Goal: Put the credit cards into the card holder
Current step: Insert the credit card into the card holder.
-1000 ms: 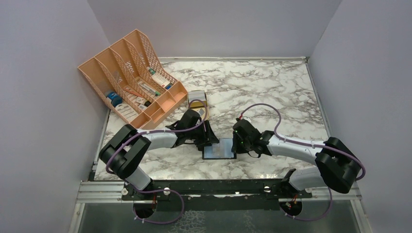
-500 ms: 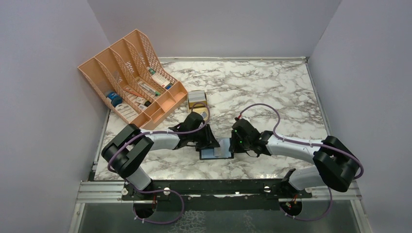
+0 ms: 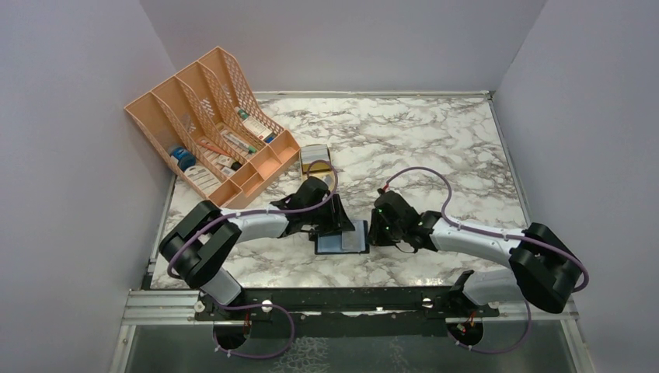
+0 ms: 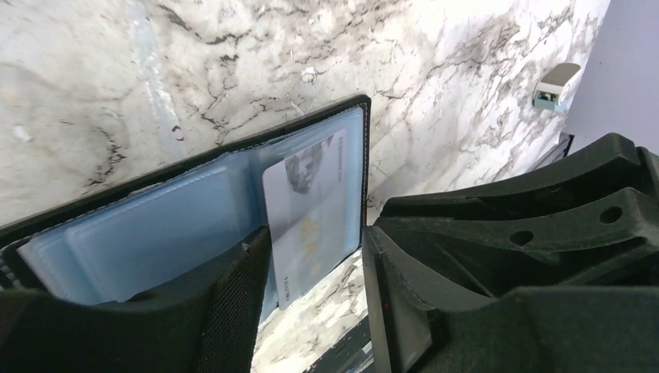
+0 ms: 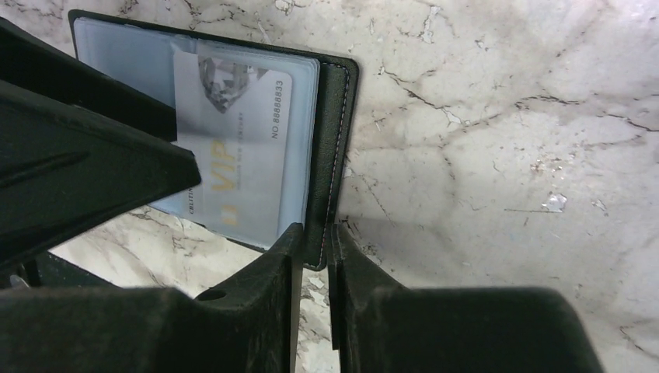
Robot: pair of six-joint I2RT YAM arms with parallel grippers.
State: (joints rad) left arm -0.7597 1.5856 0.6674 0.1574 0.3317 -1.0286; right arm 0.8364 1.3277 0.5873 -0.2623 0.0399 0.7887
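The black card holder (image 3: 330,244) lies open on the marble between my two grippers, its blue-grey lining up. A pale grey credit card (image 4: 311,210) with gold lettering sits partway in the right-hand slot. My left gripper (image 4: 317,237) is open astride that card's lower end, with a clear gap on the right-hand side. My right gripper (image 5: 313,242) is shut on the card holder's (image 5: 336,132) black outer edge near its corner. The same card (image 5: 237,163) shows in the right wrist view. Other credit cards are stacked in the tin behind my left gripper.
A peach mesh file organiser (image 3: 210,128) with labelled bottles and tubes stands at the back left. A tan tin (image 3: 315,160) sits just behind my left gripper (image 3: 340,225). Grey walls close in the marble table (image 3: 435,148) on three sides.
The card holder has slid a little to the left with both grippers. My left gripper narrowed on the card, then opened again.
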